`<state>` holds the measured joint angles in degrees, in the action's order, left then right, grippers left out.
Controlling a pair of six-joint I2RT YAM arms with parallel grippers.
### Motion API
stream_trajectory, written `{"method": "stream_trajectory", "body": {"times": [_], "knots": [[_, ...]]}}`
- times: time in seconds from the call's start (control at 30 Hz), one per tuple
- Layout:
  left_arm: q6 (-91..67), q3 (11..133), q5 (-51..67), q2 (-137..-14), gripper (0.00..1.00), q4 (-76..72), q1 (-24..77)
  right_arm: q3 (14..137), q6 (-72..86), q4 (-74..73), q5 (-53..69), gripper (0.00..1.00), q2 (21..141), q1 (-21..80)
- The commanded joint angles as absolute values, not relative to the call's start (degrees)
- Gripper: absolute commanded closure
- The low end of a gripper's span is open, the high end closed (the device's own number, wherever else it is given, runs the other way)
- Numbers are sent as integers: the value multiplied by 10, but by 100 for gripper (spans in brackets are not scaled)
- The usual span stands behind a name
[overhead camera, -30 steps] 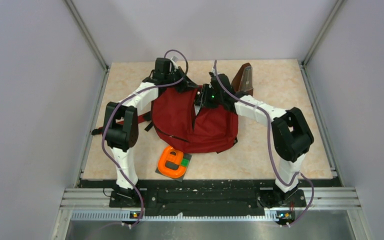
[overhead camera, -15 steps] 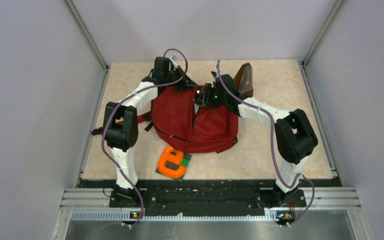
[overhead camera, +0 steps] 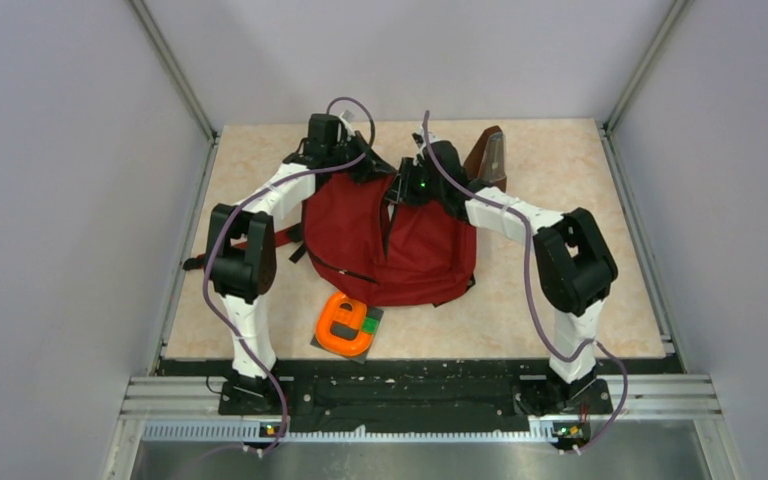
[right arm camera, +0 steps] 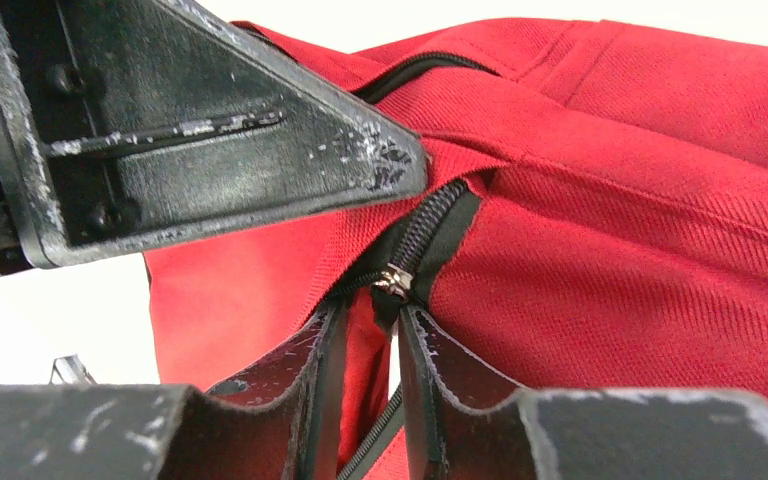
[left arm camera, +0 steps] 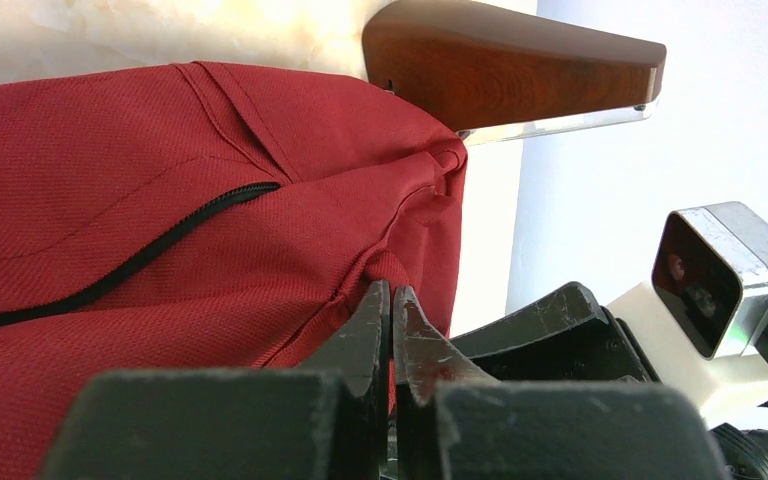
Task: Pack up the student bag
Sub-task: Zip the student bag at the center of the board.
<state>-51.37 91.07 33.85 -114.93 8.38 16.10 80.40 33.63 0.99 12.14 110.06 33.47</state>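
Your student bag (overhead camera: pixel 345 235), the big dark red fabric backpack w/ black zips, lies flat mid-table, top end toward 12 o'clock. A brown wooden pyramid-shaped metronome (overhead camera: pixel 487 155) stands just off its 1 o'clock corner. An orange plastic loop-shaped item (overhead camera: pixel 344 326) rests on a dark square pad (overhead camera: pixel 372 320) just off the bag's 6 o'clock edge. Both are outside the bag.

L gripper (left arm camera: pixel 391 295): jaws fully together, pinching a fold of red fabric at the bag's 12 o'clock end, right by the zip's end.

R gripper (right arm camera: pixel 372 312): jaws a narrow gap apart, straddling the black zip line, w/ the small metal zip slider (right arm camera: pixel 393 281) just past the tips. Can't tell if it's clamping the pull tab or only flanking it.

My read: you're in the zip step on the main compartment, L anchoring cloth, R working the slider. The bag is being zipped shut, so late in the task. The zip looks joined between slider & L gripper, and parted from the slider toward 6 o'clock.

Next move, as I judge it:
- Make sure R has a firm pinch on the pull.
- Draw it straight along the track into the parted stretch to close the mouth, w/ L holding the cloth taut against you.
- Go easy: loose fabric sits close to the slider & could snag.
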Motion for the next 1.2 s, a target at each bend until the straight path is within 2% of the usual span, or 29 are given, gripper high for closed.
{"method": "stream_trajectory", "body": {"times": [0.0,0.17,0.3,0.33,0.5,0.87,1.17], "knots": [[-521,940,347,-1145,100,44,155,846,329,39,123,75,1120,329],[-521,937,346,-1146,100,44,155,863,330,39,120,76,1137,329],[-518,936,341,-1147,100,43,155,871,328,34,128,99,1141,329],[-517,936,341,-1148,100,40,154,867,326,39,134,100,1137,329],[-518,936,325,-1153,100,23,151,849,318,43,174,100,1107,329],[-530,937,304,-1160,100,-66,134,791,375,-40,332,100,1076,328],[-533,939,309,-1171,100,-92,121,759,350,-125,421,100,1046,329]]}}
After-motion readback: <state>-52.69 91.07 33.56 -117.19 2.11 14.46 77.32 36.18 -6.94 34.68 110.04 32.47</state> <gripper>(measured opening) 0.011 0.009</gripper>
